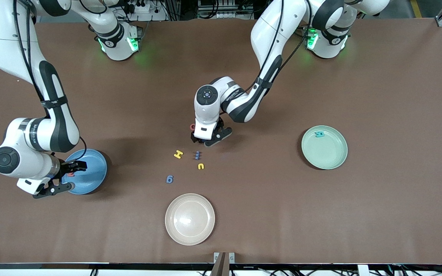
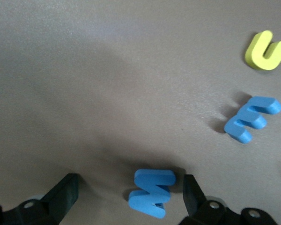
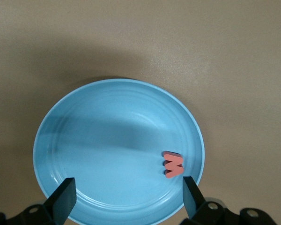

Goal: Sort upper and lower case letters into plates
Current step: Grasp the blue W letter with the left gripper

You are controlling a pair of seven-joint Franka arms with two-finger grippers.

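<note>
Blue N or Z flat on table mid-area, between wide-open fingers of left gripper [image 1: 208, 138], not gripped. Blue E [image 2: 251, 119], yellow U [image 2: 266, 50] nearby. Red letter [image 3: 172, 165] in blue plate [image 3: 84, 140]; right gripper [image 1: 63, 177] open, empty, above it. Green plate [image 1: 334, 153] holds teal letter [image 1: 319, 133].

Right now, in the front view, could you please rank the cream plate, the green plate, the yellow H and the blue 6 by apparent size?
1. cream plate and green plate: they look much alike, and the cream one lies nearer the camera, so I would not rank them.
2. yellow H and blue 6: both tiny, about equal.
</note>
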